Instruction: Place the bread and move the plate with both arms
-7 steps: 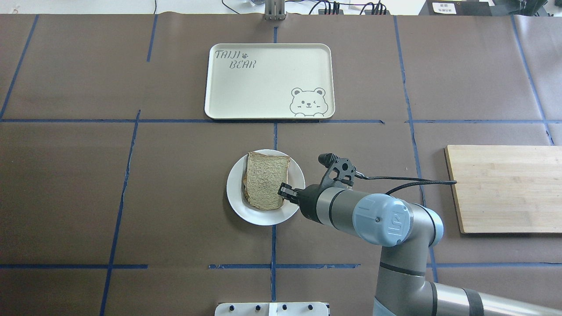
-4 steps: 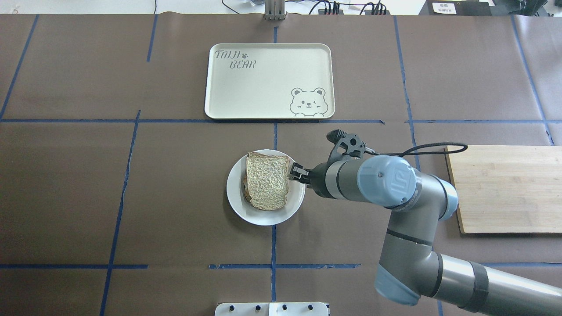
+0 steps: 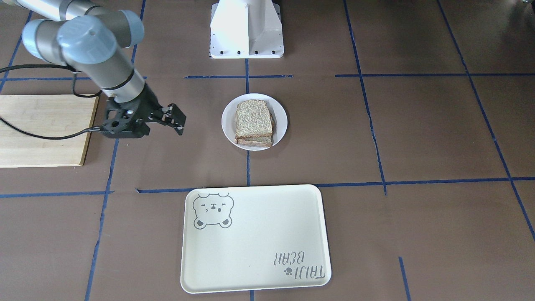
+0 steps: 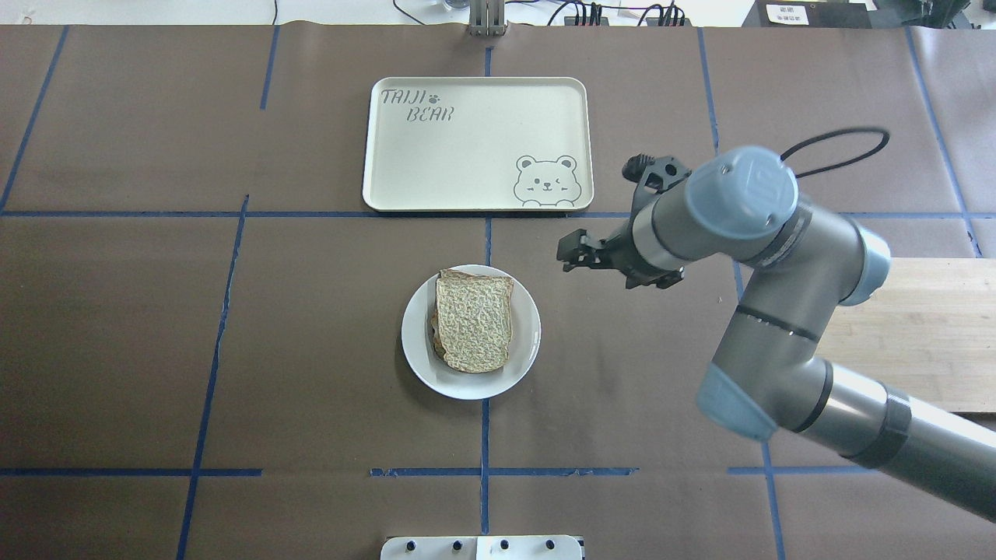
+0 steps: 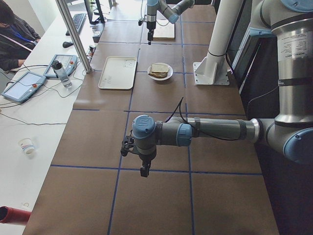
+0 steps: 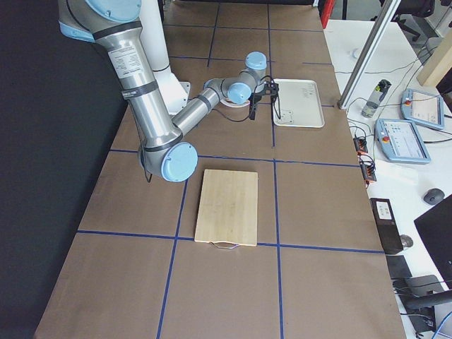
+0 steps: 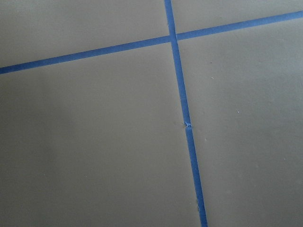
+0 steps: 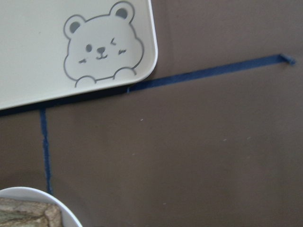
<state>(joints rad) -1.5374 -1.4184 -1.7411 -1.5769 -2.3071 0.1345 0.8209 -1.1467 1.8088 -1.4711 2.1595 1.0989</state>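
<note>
Starting with the surface (image 4: pixel 233 350): what stands on it, largest first? — Auditor

Brown covering with a blue tape grid. The right arm (image 4: pixel 778 233) reaches in over the middle. The left arm (image 5: pixel 205 131) is stretched low over the robot's left end, well apart from every item. A wooden board (image 4: pixel 918 327) lies on the robot's right. A cream tray (image 4: pixel 475 144) with a bear drawing lies on the far side. — Inspector

And the task items? — Auditor

The plate (image 4: pixel 416 354) sits at centre, between the robot's base and the tray, touching neither. The bread (image 4: pixel 473 323) lies flat on it, on top of a darker slice (image 3: pixel 255 142). Its long axis runs from the robot toward the tray. — Inspector

The claws? — Auditor

The right claw (image 4: pixel 572 253) hangs above the surface, fingers wide apart and gripping nothing. From it the plate lies toward the robot and to the robot's left, near but not in contact. The left claw (image 5: pixel 143 171) shows only in the distant side view, so I cannot tell its setting. — Inspector

Finding? — Auditor

The bread appears placed and the plate has yet to be moved. The right claw is much the nearer and faces the plate's right rim. The left claw would have to cross much of the surface to reach the opposite rim. — Inspector
</note>
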